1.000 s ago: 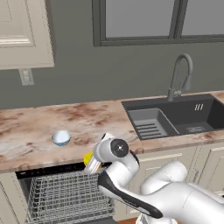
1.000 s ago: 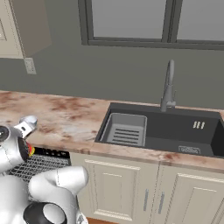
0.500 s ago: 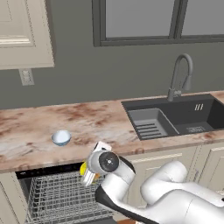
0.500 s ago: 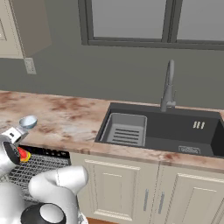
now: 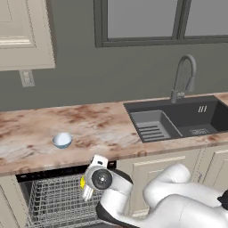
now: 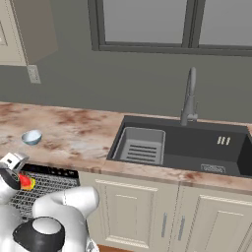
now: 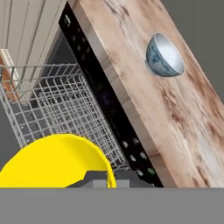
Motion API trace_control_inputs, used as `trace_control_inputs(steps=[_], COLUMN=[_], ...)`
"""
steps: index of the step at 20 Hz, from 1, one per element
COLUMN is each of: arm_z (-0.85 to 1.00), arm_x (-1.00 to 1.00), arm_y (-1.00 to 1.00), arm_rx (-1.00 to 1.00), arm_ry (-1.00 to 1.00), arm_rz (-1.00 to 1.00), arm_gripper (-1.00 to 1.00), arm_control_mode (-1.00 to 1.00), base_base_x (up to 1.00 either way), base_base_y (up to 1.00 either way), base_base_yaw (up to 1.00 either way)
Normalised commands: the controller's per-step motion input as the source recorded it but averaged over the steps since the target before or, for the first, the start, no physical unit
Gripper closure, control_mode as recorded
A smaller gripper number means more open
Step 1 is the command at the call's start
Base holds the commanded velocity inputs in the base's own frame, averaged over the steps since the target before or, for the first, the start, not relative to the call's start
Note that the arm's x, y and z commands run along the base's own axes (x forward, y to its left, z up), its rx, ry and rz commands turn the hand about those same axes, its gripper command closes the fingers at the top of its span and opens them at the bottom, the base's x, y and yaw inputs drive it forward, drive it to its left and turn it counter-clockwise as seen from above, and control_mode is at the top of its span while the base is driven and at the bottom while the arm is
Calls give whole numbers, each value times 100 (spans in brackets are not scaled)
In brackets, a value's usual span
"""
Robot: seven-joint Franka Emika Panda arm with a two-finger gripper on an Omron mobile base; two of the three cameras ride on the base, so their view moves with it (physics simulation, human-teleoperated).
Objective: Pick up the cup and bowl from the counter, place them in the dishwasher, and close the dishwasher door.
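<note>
Marbled counter [image 5: 40, 133] bearing bowl [image 5: 62, 140], pincer [image 5: 84, 185] clamped on cup [image 7: 57, 162] over dishwasher [image 7: 57, 105] rack

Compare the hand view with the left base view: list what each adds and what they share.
Hand view adds: the cup's open yellow mouth close up, and the buttons on the dishwasher's black control strip. Left base view adds: the sink, faucet, window and wall outlet. Both: the bowl upright on the counter, apart from the cup, and the wire rack.
</note>
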Motion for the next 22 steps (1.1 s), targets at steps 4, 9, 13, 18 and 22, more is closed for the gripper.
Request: trace_control_inputs(steps=[4,9,13,18,22], arm_z=[-35,-27,-22,-34,-35], arm_x=[0,0,0,1,1], arm_y=[25,25,13,8,1], arm_rx=[-13,-12,-8,-5,-2], arm_ry=[0,0,0,0,0], arm_rz=[0,0,0,0,0], arm_gripper=[100,100,100,100,100], arm_control_mode=[-100,-100,-100,-100,-100], base_base_x=[0,0,0,0,0], base_base_y=[0,0,0,0,0], base_base_yaw=[0,0,0,0,0])
